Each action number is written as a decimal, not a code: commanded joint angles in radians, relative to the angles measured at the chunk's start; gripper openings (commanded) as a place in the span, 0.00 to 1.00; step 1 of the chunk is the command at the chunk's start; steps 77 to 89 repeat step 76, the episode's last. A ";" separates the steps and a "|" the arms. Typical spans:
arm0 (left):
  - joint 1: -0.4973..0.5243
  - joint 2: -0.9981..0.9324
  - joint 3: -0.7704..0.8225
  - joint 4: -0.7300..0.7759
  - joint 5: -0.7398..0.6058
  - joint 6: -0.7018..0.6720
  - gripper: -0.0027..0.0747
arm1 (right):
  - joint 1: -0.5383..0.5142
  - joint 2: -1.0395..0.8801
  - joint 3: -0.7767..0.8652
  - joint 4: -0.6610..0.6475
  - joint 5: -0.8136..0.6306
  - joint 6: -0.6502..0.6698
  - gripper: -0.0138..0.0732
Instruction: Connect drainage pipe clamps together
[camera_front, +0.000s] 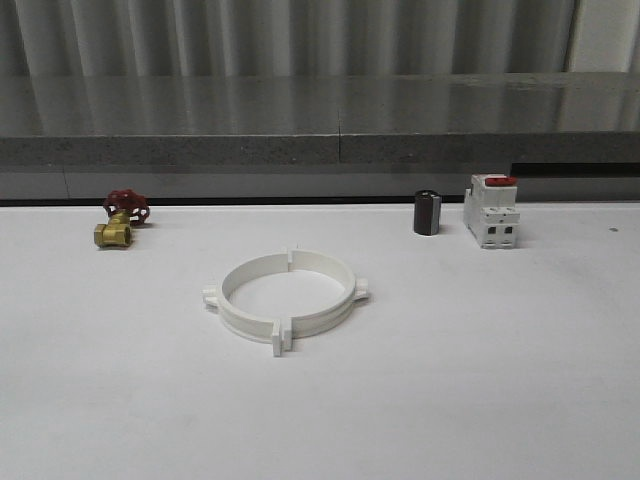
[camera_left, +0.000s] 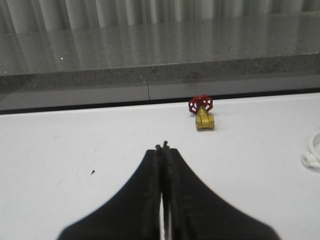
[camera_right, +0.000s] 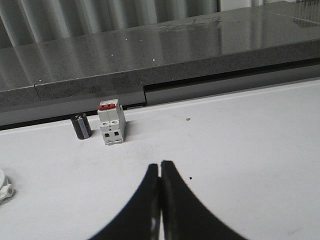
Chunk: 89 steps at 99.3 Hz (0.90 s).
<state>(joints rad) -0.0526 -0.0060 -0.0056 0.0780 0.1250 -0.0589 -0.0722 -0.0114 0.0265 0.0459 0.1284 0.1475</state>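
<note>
We find the drainage pipe clamps (camera_front: 286, 302) lying flat near the middle of the white table (camera_front: 480, 380) in the front view. The 2 semicircular bands sit together as a closed ring, their end tabs meeting at the near side and at the far side. Smaller tabs project at the ring's left and right flanks. Whether the bands are locked or only resting against each other we cannot tell.

At the far left of the table lies a brass valve (camera_front: 116, 229) with a red handwheel. At the far right stands a white breaker block (camera_front: 490, 210) with a red top, and just to its left a small dark cylinder (camera_front: 427, 212). All 3 items are well apart from the ring.

In the left wrist view, the left gripper (camera_left: 162, 148) has its black fingers pressed together with nothing between them, above bare table. The brass valve lies beyond it.

In the right wrist view, the right gripper (camera_right: 160, 164) is likewise closed and empty, with the breaker block and cylinder beyond it.
</note>
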 joint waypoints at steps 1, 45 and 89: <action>-0.001 -0.030 0.026 0.003 -0.183 -0.011 0.01 | -0.004 -0.019 -0.015 -0.008 -0.085 -0.002 0.02; -0.001 -0.030 0.036 0.003 -0.196 -0.011 0.01 | -0.004 -0.019 -0.015 -0.008 -0.085 -0.002 0.02; -0.001 -0.030 0.036 0.003 -0.196 -0.011 0.01 | -0.004 -0.019 -0.015 -0.008 -0.085 -0.002 0.02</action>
